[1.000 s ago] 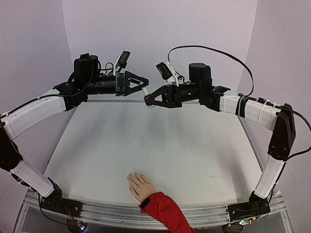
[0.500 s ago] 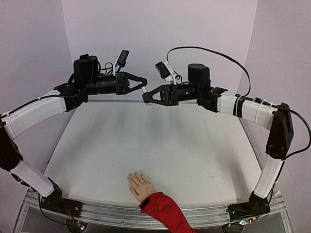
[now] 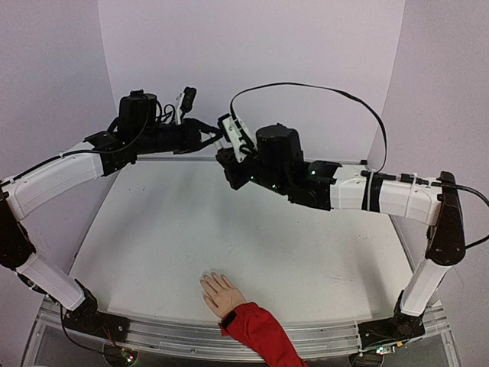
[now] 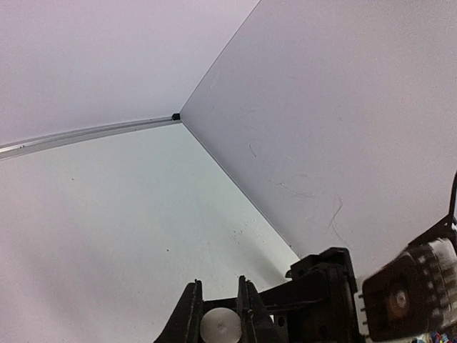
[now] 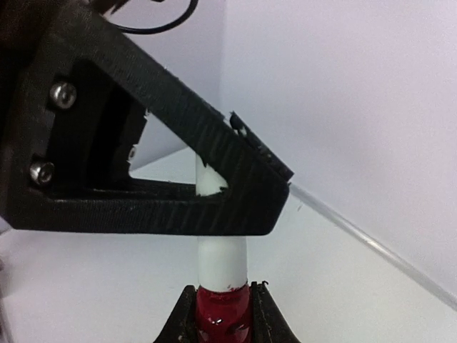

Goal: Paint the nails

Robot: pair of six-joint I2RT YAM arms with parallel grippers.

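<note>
Nearest, the mannequin hand (image 3: 220, 293) lies at the table's (image 3: 306, 245) front edge, its nails (image 3: 214, 277) pointing away, well apart from both arms. Farther back, held in the air, the right gripper (image 5: 223, 294) pinches the dark-red bottle (image 5: 221, 314) while the left gripper (image 4: 218, 307) clamps its white cap (image 5: 221, 261). Opening the bottle seems in hand; next the cap needs twisting, then drawing straight off

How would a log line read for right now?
left hand: shut on cap | right hand: shut on bottle | dummy hand: near edge, untouched
</note>
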